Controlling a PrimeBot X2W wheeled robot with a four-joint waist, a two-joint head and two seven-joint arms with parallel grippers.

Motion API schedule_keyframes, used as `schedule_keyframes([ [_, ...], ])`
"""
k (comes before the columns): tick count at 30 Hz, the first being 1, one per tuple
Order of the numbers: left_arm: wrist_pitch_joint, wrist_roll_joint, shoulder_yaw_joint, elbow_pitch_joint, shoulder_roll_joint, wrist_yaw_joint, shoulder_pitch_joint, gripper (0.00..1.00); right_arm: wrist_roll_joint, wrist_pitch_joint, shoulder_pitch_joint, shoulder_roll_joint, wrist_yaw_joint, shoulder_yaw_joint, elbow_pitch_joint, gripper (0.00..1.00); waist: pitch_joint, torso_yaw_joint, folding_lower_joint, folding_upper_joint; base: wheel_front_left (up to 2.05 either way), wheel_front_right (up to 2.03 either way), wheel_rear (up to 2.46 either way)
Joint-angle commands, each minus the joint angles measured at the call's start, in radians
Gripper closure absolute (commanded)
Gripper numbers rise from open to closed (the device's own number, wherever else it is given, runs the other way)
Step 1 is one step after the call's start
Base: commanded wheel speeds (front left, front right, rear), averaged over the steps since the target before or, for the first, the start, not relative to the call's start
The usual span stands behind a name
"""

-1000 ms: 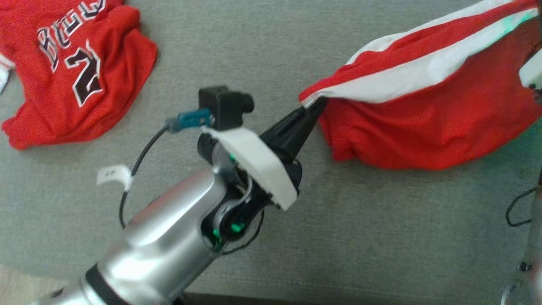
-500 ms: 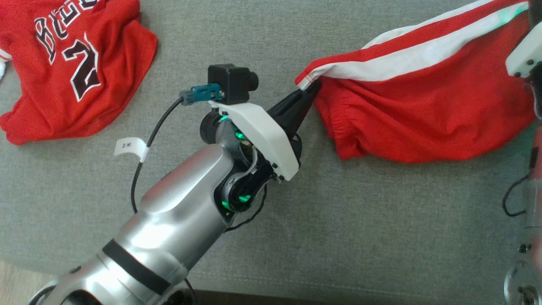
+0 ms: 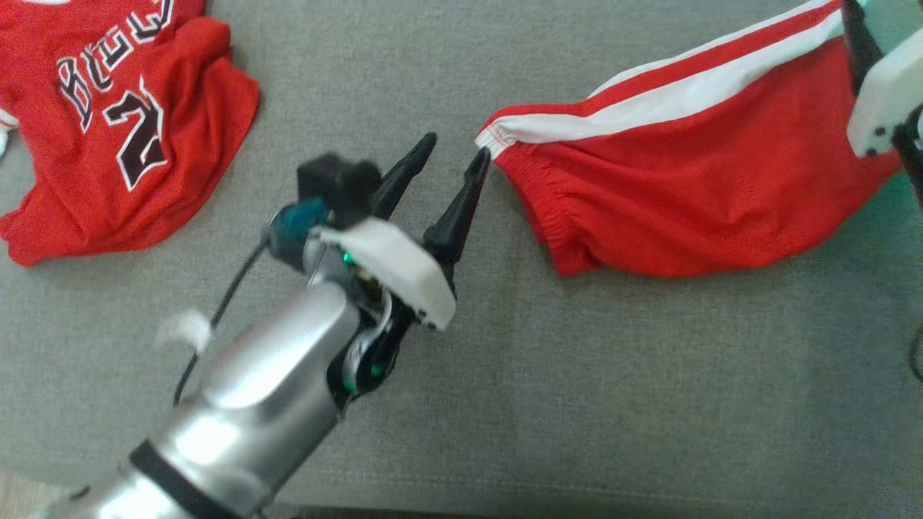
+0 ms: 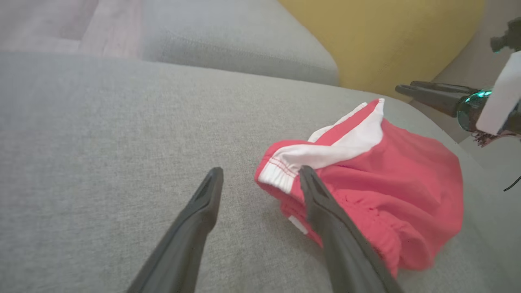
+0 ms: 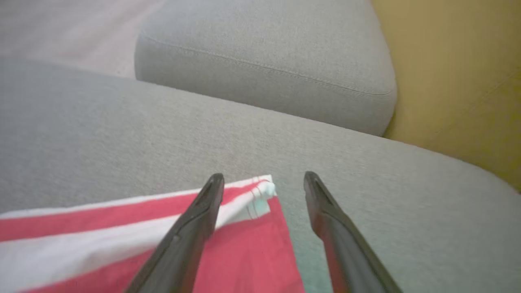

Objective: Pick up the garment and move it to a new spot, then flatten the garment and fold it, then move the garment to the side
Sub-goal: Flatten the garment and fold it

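Observation:
The garment (image 3: 685, 202) is a pair of red shorts with white side stripes, lying stretched sideways on the grey cushion (image 3: 577, 375). My left gripper (image 3: 456, 145) is open just off the shorts' left waistband corner. In the left wrist view that corner (image 4: 281, 171) lies between the spread fingers, nearer the right one, and nothing grips it. My right gripper (image 5: 263, 176) is open over the shorts' far right corner (image 5: 260, 195), which rests loose on the cushion. Its white housing (image 3: 883, 101) sits at the head view's upper right.
A crumpled red jersey (image 3: 122, 122) with black and white lettering lies at the far left of the cushion. A second grey cushion (image 5: 264, 69) and a yellow surface (image 5: 456, 61) lie beyond. Bare cushion stretches in front of the shorts.
Both grippers have opened and let go of the shorts' corners. The shorts have settled, still rumpled, on the cushion. The left gripper has drawn back a little to the left.

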Motion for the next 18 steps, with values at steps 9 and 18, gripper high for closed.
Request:
schedule_keyframes([
  [9, -0.056, 0.276, 0.176, -0.329, 0.048, 0.144, 0.201, 0.0, 0.073, 0.185, 0.064, -0.144, -0.001, 0.102, -0.097, 0.0, 0.007, 0.019, 0.0, 0.0, 0.0, 0.0, 0.0],
  [18, -0.056, 0.488, 0.321, -0.372, -0.021, 0.066, 0.341, 0.0, 0.083, 0.268, 0.088, -0.144, -0.001, 0.047, -0.012, 0.0, 0.037, 0.066, 0.0, 0.0, 0.0, 0.0, 0.0],
])
